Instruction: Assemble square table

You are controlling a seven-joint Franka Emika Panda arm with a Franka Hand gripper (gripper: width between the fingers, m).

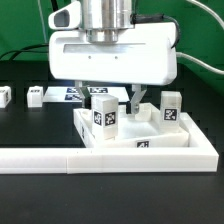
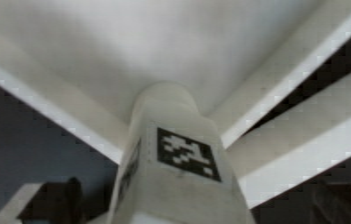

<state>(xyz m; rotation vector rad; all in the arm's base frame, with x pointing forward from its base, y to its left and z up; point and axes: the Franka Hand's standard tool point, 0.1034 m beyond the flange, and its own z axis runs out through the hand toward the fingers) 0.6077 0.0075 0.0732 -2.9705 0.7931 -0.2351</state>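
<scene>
White barrier (image 1: 40,158), marker board (image 1: 66,93), black table (image 1: 30,125)

Cramped mid-frame: the center-left leg (image 1: 103,114) and center-right leg (image 1: 170,108) stand up off the tabletop (image 1: 120,140), with a wide gap between. The barrier (image 1: 50,160) fences the bottom edge. Black table (image 1: 35,125) at left-middle is open, bar a loose leg (image 1: 37,95) and another leg (image 1: 4,93) by the left edge

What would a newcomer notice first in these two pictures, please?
The big white hand fills the upper middle of the exterior view, its fingers reaching down toward the tray-like tabletop. A tagged leg stands upright just below it, and one such leg looms close in the middle of the wrist view.
</scene>
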